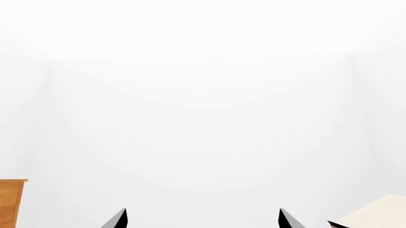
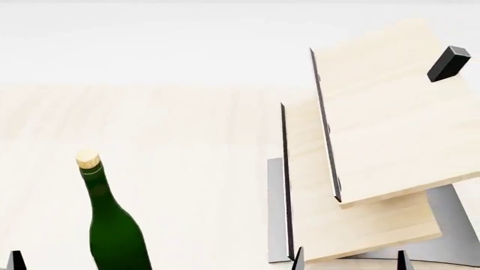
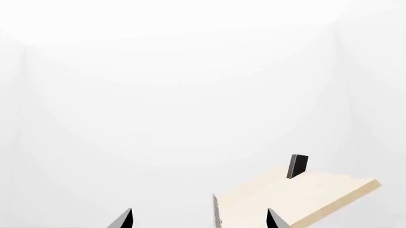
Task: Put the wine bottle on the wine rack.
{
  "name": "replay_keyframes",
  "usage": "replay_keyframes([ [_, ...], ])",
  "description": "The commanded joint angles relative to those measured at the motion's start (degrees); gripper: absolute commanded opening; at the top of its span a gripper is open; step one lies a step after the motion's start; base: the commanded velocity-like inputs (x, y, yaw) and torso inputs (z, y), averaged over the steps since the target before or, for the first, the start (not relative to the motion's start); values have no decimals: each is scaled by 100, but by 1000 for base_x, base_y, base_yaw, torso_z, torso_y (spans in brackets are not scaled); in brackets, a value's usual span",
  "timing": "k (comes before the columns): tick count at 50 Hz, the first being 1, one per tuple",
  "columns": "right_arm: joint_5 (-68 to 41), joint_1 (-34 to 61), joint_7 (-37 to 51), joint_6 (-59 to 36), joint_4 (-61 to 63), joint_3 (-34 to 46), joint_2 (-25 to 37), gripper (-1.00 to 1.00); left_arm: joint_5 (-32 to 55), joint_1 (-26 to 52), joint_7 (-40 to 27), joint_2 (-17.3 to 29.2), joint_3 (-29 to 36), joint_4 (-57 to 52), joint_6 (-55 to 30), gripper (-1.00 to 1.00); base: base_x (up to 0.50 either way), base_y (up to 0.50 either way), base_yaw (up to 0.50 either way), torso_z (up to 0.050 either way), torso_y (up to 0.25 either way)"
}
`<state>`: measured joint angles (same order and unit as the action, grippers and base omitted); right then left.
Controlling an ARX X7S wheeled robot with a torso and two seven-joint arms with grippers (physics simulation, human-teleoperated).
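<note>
1 wine bottle (image 2: 112, 230), 1 wine rack (image 2: 375, 146) w/ 2 boards, 1 peg (image 2: 448, 63).

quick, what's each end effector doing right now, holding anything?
Left end effector: open, holding nothing.
Right end effector: open, holding nothing.

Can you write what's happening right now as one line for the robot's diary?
wine bottle: upright on table, not held | wine rack: empty, right of bottle | left gripper: open, empty | right gripper: open, empty
</note>
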<state>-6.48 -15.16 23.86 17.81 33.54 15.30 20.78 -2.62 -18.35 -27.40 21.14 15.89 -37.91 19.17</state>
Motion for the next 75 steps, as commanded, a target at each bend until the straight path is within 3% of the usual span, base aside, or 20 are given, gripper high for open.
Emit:
replay_keyframes([
  [1,-3,15,15,8,-25,18,14,100,-2,11,-19,17,16,4,-10,100,0,-102,0,0,0],
  [49,239,45,83,-138,-47,176,65,100,-11,24,-108,80,63,7,-3,100,0,-74,0,0,0],
  [63,378,298,231,-892,441,171,-11,100,-20,30,-134,98,77,-7,-19,100,0,0,0,0,0],
  [75,383,1319,289,-2221,730,205,-197,100,-30,28,-157,112,95,3,0,100,0,0,0,0,0],
])
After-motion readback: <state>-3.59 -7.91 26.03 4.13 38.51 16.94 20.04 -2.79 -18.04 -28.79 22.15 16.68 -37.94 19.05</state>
